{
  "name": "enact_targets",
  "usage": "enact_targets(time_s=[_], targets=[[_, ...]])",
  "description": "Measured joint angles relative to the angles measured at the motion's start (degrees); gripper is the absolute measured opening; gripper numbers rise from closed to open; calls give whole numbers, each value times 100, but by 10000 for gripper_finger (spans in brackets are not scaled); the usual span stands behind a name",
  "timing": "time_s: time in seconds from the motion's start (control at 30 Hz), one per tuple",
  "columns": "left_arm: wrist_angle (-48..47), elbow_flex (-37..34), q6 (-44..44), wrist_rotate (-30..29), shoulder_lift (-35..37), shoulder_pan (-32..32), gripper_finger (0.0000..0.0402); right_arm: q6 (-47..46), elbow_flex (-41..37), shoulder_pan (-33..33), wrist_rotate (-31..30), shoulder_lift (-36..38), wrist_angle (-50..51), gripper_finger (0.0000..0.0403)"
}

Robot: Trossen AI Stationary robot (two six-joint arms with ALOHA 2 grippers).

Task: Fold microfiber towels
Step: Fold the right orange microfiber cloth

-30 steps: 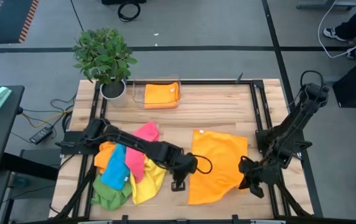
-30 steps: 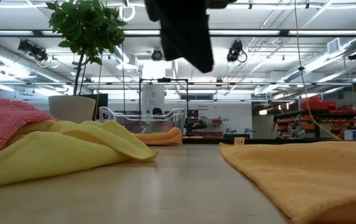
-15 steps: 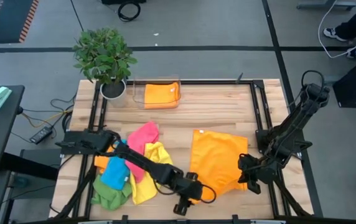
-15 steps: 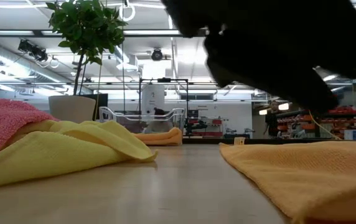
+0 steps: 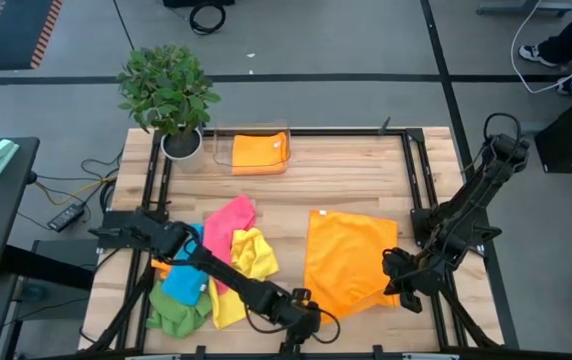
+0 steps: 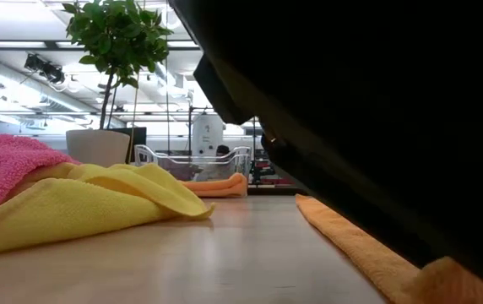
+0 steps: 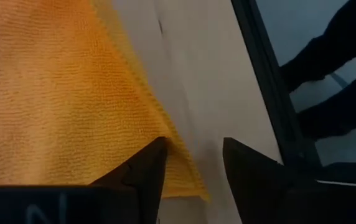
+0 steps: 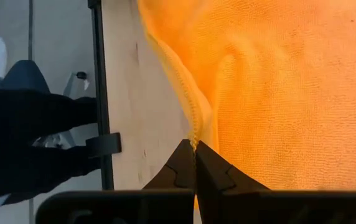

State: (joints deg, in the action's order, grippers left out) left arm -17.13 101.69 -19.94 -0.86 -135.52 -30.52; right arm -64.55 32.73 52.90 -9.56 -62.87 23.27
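Note:
An orange microfiber towel [image 5: 346, 262] lies spread on the table's right half. My right gripper [image 5: 394, 279] is shut on it at its right side. My left gripper [image 5: 299, 324] is open and low at the towel's near-left corner [image 7: 187, 180], which lies between its two fingers [image 7: 155, 163]. A heap of pink [image 5: 232, 219], yellow [image 5: 250, 256], blue [image 5: 184, 281] and green [image 5: 174, 315] towels rests on the table's left half. In the low view the left arm fills the right side. My right gripper pinches the orange towel's hemmed near edge between its two fingers, near the near-right corner. It comes from the table's right side, slanting down. The hem puckers up into the fingers; the rest of the towel lies on the table. My left gripper: I cannot tell whether its fingers touch the corner.
A clear tray [image 5: 228, 150] at the far edge holds a folded orange towel [image 5: 259, 153]. A potted plant [image 5: 169, 92] stands at the far left corner. Black frame rails [image 5: 414, 170] run along the table's sides. Bare wood lies between the tray and the spread towel.
My left gripper has gone toward the table's near edge, along the orange towel's left side down to its near-left corner. In the low view its arm has come to fill the right side. My right gripper has stayed on the towel's near edge.

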Motion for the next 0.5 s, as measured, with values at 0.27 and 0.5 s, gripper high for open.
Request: enact_targets(time_s=[0.27, 0.5], targets=[[-261, 2, -94, -350, 5, 73, 34, -167, 0, 0, 18, 0, 76, 2], [-1870, -35, 86, -419, 627, 601, 7, -258, 0, -28, 355, 227, 80, 2]])
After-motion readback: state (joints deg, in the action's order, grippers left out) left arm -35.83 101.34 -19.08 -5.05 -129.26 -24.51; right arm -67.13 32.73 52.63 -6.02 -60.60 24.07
